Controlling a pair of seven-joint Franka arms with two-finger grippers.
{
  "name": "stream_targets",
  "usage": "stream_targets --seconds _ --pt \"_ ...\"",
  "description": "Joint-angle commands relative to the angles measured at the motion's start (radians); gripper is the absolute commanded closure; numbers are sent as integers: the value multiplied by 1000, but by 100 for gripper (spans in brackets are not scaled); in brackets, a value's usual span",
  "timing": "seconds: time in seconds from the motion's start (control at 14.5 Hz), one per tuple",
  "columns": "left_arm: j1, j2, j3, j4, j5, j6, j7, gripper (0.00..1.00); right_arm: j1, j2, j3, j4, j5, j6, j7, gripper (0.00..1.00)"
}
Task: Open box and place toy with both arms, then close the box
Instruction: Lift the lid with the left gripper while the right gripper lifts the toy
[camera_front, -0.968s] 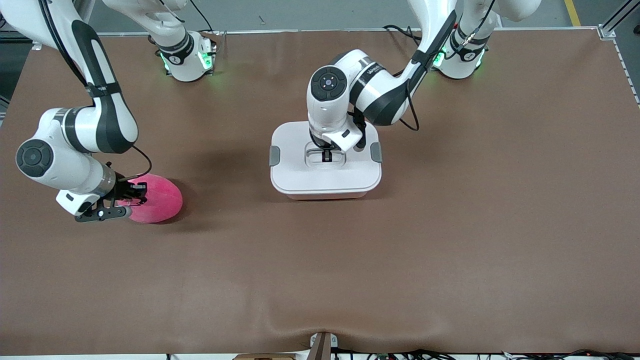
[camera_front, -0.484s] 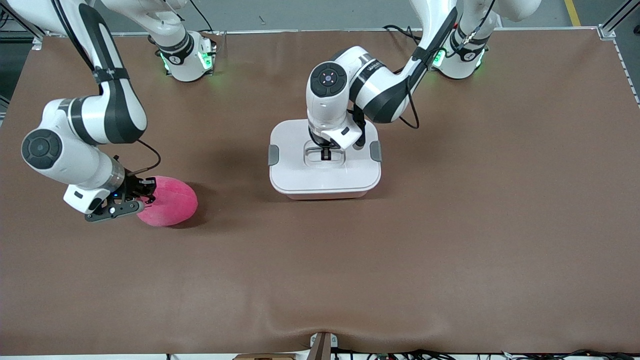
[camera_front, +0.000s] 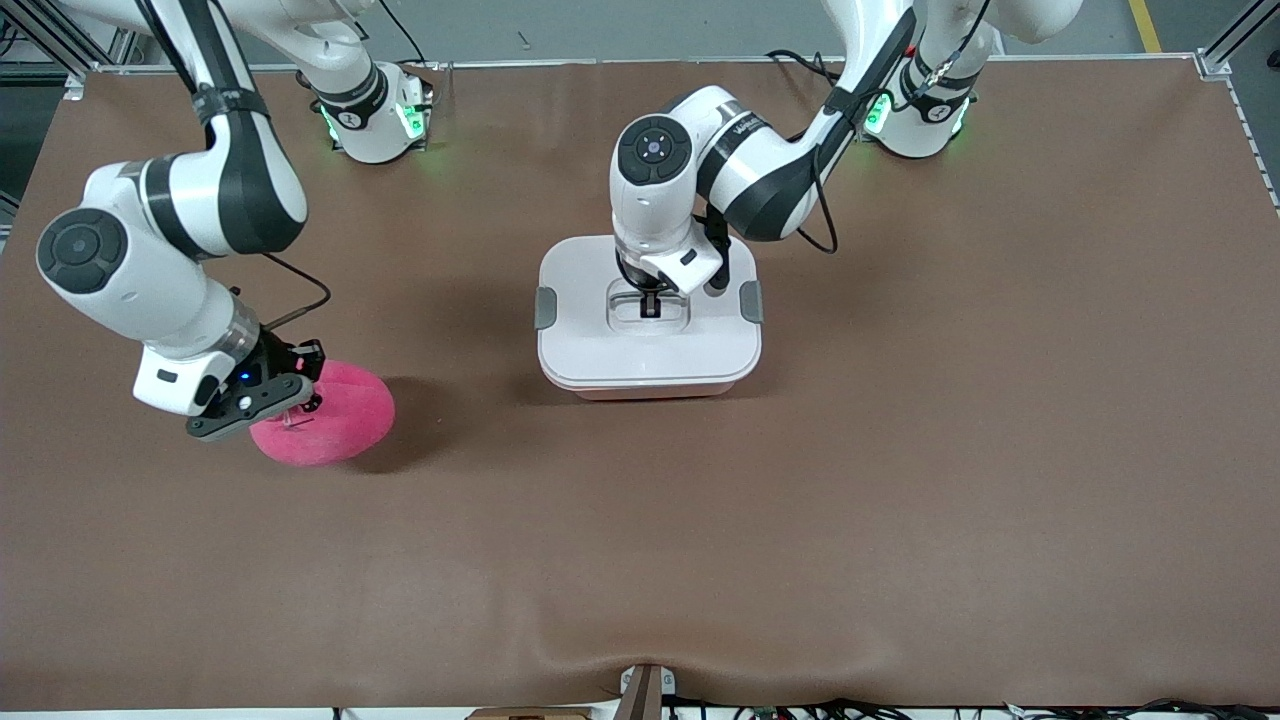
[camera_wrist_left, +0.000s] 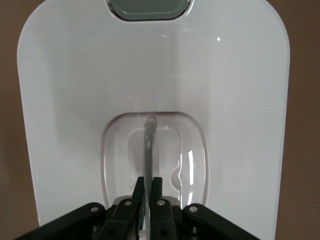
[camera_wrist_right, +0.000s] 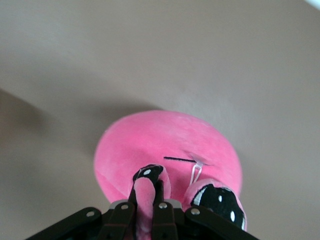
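1. We take the box (camera_front: 649, 345) as our landmark; it sits mid-worktop (camera_front: 900, 480) with its white lid (camera_front: 600, 345) on. Both grey latches (camera_front: 545, 307) show at the lid's short ends; we cannot tell whether they are locked or loose.
2. Left hand (camera_front: 651, 305) is down in the lid's recessed well, clenched on the thin upright handle (camera_wrist_left: 148, 150). The left wrist view shows the fingers (camera_wrist_left: 137, 192) pinched together on either side of that bar.
3. Lid looks seated flat on the tub, with no gap visible along the rim. We judge the opening step as gripped but not yet done.
4. The toy (camera_front: 330, 415) is well apart from the box, toward the right arm's end of the worktop and somewhat nearer the front camera than the box.
5. Right hand (camera_front: 290, 400) is grasping the toy: the right wrist view shows its fingers (camera_wrist_right: 144, 192) closed on a small pink protrusion beside a dark eye. The plush is clear of the worktop.
6. Left to do, in our judgement: raise the lid, carry the toy over and drop it in, reseat the lid.
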Motion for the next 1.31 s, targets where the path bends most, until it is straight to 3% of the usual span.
stream_targets --seconds 0.0,0.69,0.97,1.24 --pt "-12 -57 -6 -46 9 -7 -13 100 34 -49 -6 28 -21 -65 -130 100" --pt "20 -125 5 -47 23 -57 -4 100 170 -57 -6 187 -32 -240 -618 100" --pt "54 -198 5 -124 67 -56 38 100 345 -57 -6 235 -171 -335 -638 100" --pt "136 -289 -3 -188 82 -51 39 100 536 -46 -8 245 -314 -395 -522 100"
